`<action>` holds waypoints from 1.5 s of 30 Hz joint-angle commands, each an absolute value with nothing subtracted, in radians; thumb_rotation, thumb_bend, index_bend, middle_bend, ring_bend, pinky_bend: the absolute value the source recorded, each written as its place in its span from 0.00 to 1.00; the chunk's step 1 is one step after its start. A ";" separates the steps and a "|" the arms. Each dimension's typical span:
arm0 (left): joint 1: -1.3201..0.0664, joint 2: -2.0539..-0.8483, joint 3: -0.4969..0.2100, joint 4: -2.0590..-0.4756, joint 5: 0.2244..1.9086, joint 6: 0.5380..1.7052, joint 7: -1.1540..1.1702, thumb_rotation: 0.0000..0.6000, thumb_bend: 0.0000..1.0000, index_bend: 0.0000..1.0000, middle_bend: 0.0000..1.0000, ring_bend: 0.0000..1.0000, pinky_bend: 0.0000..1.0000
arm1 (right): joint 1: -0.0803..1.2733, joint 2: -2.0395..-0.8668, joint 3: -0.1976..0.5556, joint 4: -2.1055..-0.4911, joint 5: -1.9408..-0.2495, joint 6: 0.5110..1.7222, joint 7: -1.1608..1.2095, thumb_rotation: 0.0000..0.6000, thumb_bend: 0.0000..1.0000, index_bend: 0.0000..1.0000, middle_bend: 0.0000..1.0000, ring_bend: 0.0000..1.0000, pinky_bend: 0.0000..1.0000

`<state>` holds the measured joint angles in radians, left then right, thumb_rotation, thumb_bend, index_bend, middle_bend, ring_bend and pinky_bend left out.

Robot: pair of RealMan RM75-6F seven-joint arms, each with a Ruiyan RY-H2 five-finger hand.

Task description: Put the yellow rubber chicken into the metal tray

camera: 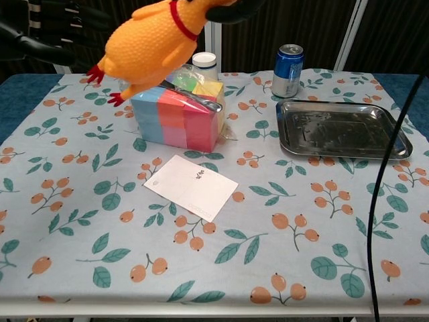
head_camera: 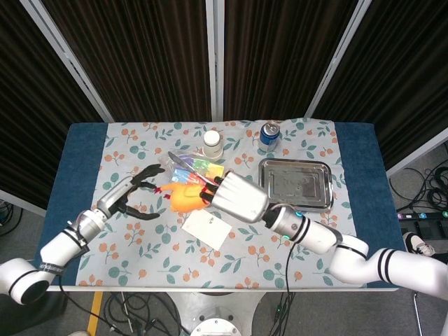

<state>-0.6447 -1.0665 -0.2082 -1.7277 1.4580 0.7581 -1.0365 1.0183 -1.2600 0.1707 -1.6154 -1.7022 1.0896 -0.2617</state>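
Holding the chicken [head_camera: 183, 198] at frame centre in right hand [head_camera: 236, 198], left of tray [head_camera: 295, 202]; left hand [head_camera: 133, 194] spread wide, empty.

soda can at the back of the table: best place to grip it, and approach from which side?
Grip the blue soda can around its mid-body, with the robot hand coming from the front. It stands upright and the straight round wall suits a wrap grasp. The metal tray lies just in front to its right, so stay above that rim on the way in.
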 commanded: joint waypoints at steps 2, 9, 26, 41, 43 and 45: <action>-0.611 -1.028 -0.175 -1.713 1.471 0.813 -0.921 1.00 0.12 0.18 0.08 0.09 0.21 | 0.903 -1.184 0.135 -1.634 -1.668 1.194 -0.163 1.00 0.44 0.91 0.74 0.70 0.96; -0.534 -1.042 -0.163 -1.722 1.400 0.967 -0.656 1.00 0.09 0.18 0.08 0.09 0.21 | 0.700 -1.126 0.074 -1.552 -1.517 1.286 0.228 1.00 0.44 0.91 0.74 0.70 0.94; -0.483 -1.062 -0.152 -1.761 1.295 1.020 -0.500 1.00 0.06 0.18 0.08 0.09 0.21 | 0.573 -1.444 0.041 -0.934 -1.423 1.117 0.884 1.00 0.44 0.91 0.74 0.69 0.90; -0.472 -1.052 -0.160 -1.778 1.285 1.008 -0.521 1.00 0.06 0.18 0.08 0.09 0.21 | 0.571 -1.682 0.084 -0.582 -1.431 1.089 1.095 1.00 0.26 0.89 0.74 0.67 0.89; -0.472 -1.051 -0.161 -1.779 1.285 1.005 -0.524 1.00 0.06 0.18 0.08 0.09 0.21 | 0.573 -1.704 0.080 -0.550 -1.441 1.087 1.117 1.00 0.18 0.87 0.74 0.66 0.88; -0.473 -1.049 -0.163 -1.778 1.284 1.002 -0.527 1.00 0.06 0.18 0.08 0.09 0.21 | 0.575 -1.722 0.071 -0.520 -1.454 1.081 1.126 1.00 0.12 0.85 0.74 0.65 0.86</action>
